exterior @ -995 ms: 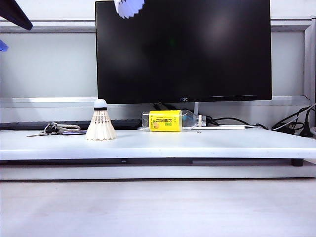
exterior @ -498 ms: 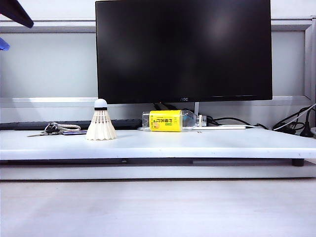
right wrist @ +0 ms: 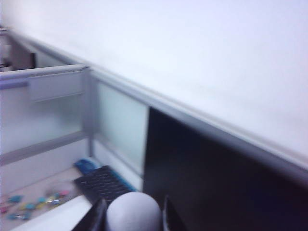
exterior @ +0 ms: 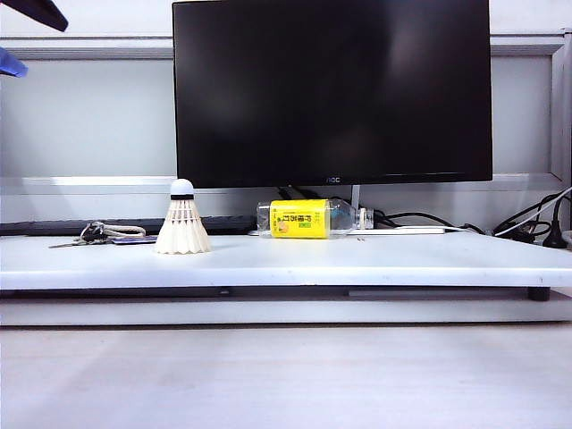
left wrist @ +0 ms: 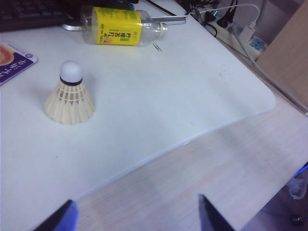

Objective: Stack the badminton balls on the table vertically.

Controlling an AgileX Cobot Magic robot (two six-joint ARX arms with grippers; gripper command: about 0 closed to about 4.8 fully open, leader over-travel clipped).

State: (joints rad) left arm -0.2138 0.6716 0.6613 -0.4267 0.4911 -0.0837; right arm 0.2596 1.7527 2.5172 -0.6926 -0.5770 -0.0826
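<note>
One badminton ball (exterior: 182, 220) stands upright on the white table (exterior: 375, 261), cork tip up, left of the middle; it also shows in the left wrist view (left wrist: 70, 96). My left gripper (left wrist: 135, 212) hangs open high above the table's front edge, well clear of this ball, and its fingers (exterior: 36, 11) poke in at the exterior view's top left corner. My right gripper (right wrist: 134, 217) is shut on a second badminton ball (right wrist: 133, 209); only its rounded white tip shows between the fingers. It is lifted high, out of the exterior view.
A black monitor (exterior: 331, 89) stands behind the table. A yellow-labelled clear bottle (exterior: 308, 218) lies on its side near the monitor's foot. Keys (exterior: 94, 234) and a keyboard (exterior: 80, 225) sit at the back left, cables (exterior: 527, 228) at the right. Pale wood surface (exterior: 286, 375) lies in front.
The feather skirt of the held ball, seen a second ago at the exterior view's top edge, has gone up out of that view. The standing ball has not moved.
</note>
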